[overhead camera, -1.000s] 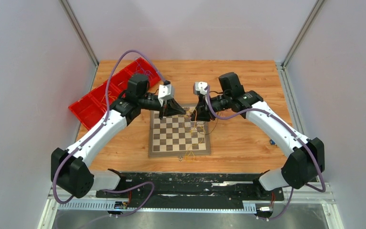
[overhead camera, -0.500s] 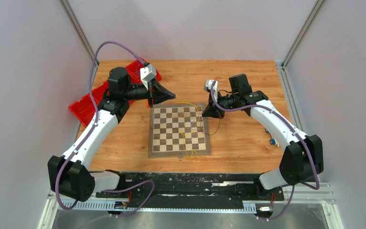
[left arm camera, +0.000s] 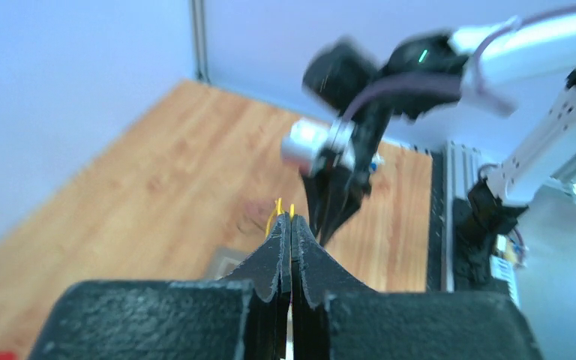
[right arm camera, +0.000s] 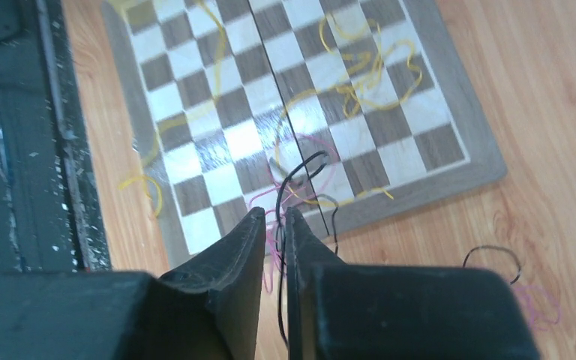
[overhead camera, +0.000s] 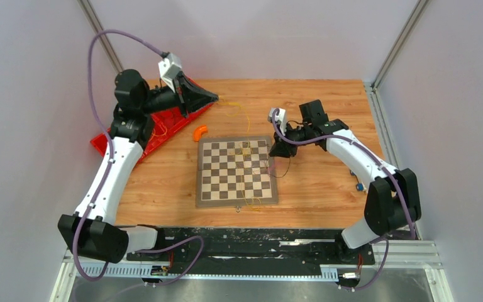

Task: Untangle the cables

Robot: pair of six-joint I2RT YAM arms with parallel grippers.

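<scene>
Left gripper (overhead camera: 216,98) is clamped shut on a yellow cable (left arm camera: 277,210). Over the last second it has swung up and away from the chessboard (overhead camera: 217,182) to above the red bin (overhead camera: 116,146), so that strand now trails from its tips back to the remaining cables (right arm camera: 360,71), and we judge it is pulling free. Right gripper (right arm camera: 274,217), low beside that tangle, has its jaws a crack apart with a black cable (right arm camera: 300,166) threading the gap, not visibly pinched.

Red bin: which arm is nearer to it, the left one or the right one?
Left. The left arm reaches over the red bin, its jaws at the bin's far end. The right arm is across the table, its jaws by the chessboard's right edge.
</scene>
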